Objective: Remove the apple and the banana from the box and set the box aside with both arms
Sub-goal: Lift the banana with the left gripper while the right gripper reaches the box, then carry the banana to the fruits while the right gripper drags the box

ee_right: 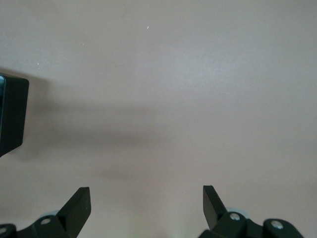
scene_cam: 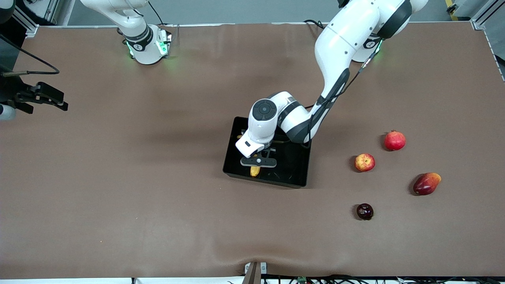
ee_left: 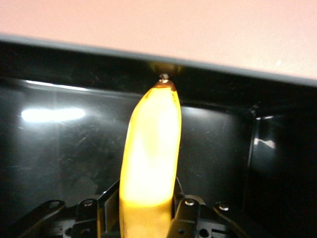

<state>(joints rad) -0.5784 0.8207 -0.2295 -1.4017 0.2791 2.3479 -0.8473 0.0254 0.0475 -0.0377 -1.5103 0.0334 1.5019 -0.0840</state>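
The black box [scene_cam: 292,173] sits mid-table. In it lies the yellow banana [scene_cam: 255,171], mostly hidden under my left hand in the front view. My left gripper [scene_cam: 256,166] reaches down into the box, shut on the banana. In the left wrist view the banana [ee_left: 151,148] runs out from between the fingers [ee_left: 184,210] of the left gripper [ee_left: 147,201], its tip at the box wall [ee_left: 74,62]. The red-and-yellow apple [scene_cam: 364,162] rests on the table toward the left arm's end. My right gripper [ee_right: 147,198] hangs open over bare table, at the right arm's end [scene_cam: 55,99], holding nothing.
Around the apple lie a red pomegranate [scene_cam: 395,140], a red-orange mango [scene_cam: 426,183] and a small dark purple fruit [scene_cam: 365,211]. A corner of the box [ee_right: 12,114] shows in the right wrist view. The table [scene_cam: 138,177] top is smooth and brown.
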